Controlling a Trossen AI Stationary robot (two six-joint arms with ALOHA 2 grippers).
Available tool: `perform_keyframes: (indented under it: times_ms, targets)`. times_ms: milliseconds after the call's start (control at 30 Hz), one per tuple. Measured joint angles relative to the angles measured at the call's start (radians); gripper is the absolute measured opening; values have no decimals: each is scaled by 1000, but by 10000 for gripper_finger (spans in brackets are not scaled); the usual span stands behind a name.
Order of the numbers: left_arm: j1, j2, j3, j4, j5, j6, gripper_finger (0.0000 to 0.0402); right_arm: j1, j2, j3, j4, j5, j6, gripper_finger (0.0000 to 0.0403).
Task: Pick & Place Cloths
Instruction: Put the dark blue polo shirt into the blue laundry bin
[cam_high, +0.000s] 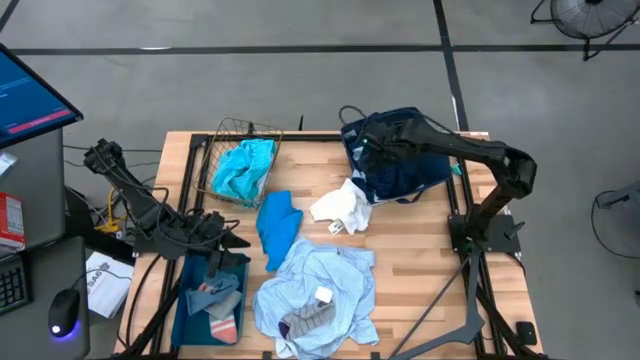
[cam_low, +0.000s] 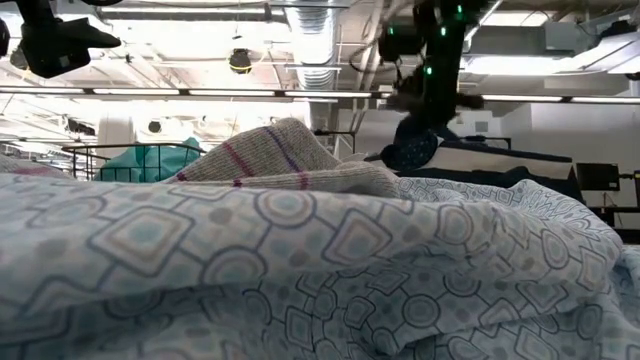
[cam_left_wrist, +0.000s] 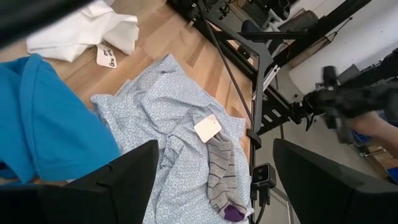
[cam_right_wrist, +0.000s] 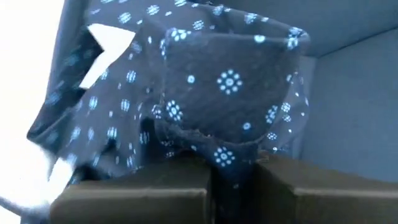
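Dotted navy cloth (cam_right_wrist: 230, 87) pinched in right tool (cam_right_wrist: 233, 171).

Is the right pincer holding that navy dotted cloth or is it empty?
Holding it. The right pincer is shut on the navy dotted cloth, whose fabric runs down between its fingers over the navy bin.
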Motion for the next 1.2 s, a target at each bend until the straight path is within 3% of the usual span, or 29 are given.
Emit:
perform_keyframes:
  times_ms: [267, 467, 667, 967, 1100, 1200]
  targets:
    - [0, 0, 0, 1, -12, 0, 301, -193, 0, -195, 86, -108, 32, 5]
    - [0, 0, 0, 1, -65, -1, 301, -239, 0, -337, 138, -129, 59, 23]
    - [0, 0, 0, 1, -83, -1, 301, -222, 0, -322, 94, -161, -12, 103]
    - [0, 0, 0, 1, -87, -1, 301, -213, -114, -120, -104, -157, -146, 273]
    - [0, 0, 0, 1, -87, -1, 301, -203, -221, -43, -99, -161, -139, 306]
    - [0, 0, 0, 1, -86, -1, 301, -128, -307, -30, -42, -208, -139, 311]
